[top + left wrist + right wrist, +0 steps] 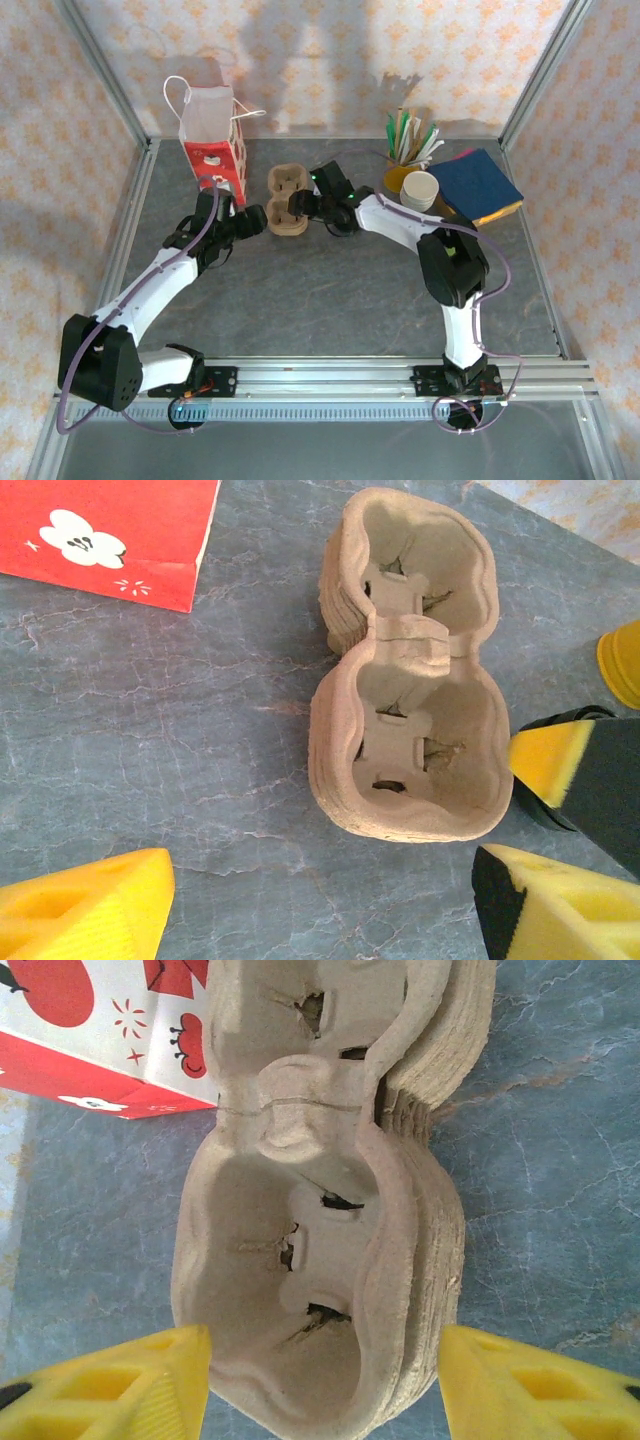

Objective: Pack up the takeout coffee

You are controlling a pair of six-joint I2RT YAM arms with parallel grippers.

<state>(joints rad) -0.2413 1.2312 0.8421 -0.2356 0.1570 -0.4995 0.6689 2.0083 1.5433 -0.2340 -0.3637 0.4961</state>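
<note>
- My right gripper (315,1385) is standing nearest, its yellow fingers (130,1380) spread on both sides of the brown pulp carrier (300,1240); whether they are pressing it, I cannot tell.
- My left gripper (320,920) is hanging released beside this carrier.
- The red paper bag (215,160) is standing just behind it.
- The paper cup (420,190) is standing well apart at right, beside the yellow stick cup (397,178).

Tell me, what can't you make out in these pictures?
- Bag: inside hidden by its walls, top view; cut off at the edge, both wrist views.
- Carriers: stack's layers too fine to count.
- Right fingers: lower parts cut off by the bottom edge, right wrist view.
</note>
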